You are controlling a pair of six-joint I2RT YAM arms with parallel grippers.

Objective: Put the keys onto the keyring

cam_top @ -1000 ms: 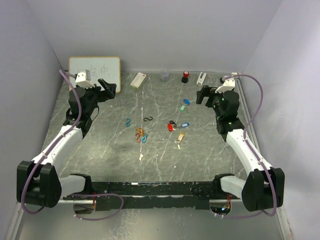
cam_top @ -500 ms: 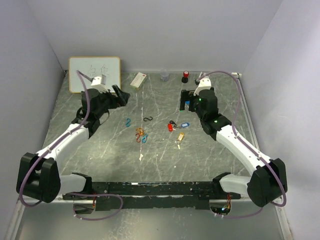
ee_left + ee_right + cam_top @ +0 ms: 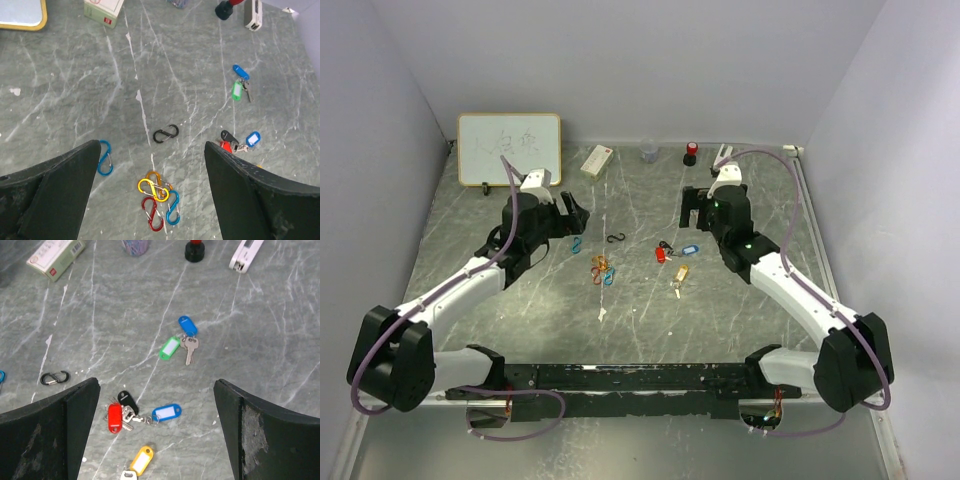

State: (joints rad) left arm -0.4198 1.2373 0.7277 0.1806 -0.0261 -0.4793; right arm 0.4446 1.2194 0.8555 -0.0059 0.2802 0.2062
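We see the keys point(image 3: 166, 412) lying flat beneath our right gripper point(image 3: 156, 385): a blue- and green-tagged pair ahead, red, black, blue, yellow nearer.

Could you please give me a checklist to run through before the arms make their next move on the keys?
1. Right fingers open: ok.
2. Left fingers open: ok.
3. Blue-and-green tagged keys in right wrist view, uncovered: ok.
4. Red-black-blue tagged cluster apart from the carabiner pile: ok.
5. Yellow-tagged key visible: ok.
6. Target keyring identified: cannot tell.
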